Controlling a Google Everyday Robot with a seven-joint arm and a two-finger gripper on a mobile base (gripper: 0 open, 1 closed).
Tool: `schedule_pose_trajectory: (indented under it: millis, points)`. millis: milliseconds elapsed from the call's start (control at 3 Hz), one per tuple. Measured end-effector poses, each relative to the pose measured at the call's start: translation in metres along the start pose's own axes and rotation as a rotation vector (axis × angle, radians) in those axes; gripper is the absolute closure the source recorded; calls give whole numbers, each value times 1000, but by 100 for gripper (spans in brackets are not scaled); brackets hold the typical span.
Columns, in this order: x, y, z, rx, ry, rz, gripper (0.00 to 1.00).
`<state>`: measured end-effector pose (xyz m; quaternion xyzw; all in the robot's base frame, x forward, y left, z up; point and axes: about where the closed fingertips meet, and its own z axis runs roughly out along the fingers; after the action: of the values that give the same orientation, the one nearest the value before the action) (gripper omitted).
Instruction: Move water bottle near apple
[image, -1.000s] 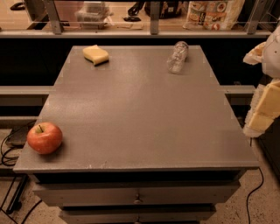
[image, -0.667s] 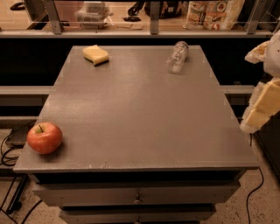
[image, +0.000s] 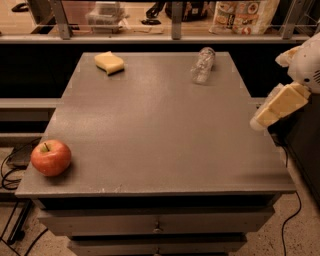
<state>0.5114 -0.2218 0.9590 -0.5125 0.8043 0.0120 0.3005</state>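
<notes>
The water bottle (image: 202, 65), clear crinkled plastic, lies on its side at the far right of the grey table (image: 165, 125). The red apple (image: 50, 157) with a short stem sits at the table's near left corner. My gripper (image: 277, 106) hangs at the right edge of the view, beside the table's right side, well short of the bottle and far from the apple. It holds nothing that I can see.
A pale yellow sponge (image: 109, 62) lies at the table's far left. A rail and a shelf with bags and boxes (image: 240, 12) run behind the table. Drawers (image: 155, 227) sit under the tabletop. Cables (image: 10, 170) lie on the floor at left.
My gripper has shifted slightly to the left and up at the right edge of the view. The bottle, apple and sponge have not moved.
</notes>
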Motion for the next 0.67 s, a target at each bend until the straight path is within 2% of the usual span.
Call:
schedule_pose_trajectory:
  millis: [333, 667]
  points:
    - [-6, -31, 28, 20, -68, 52, 0]
    - [-6, -31, 28, 20, -68, 52, 0]
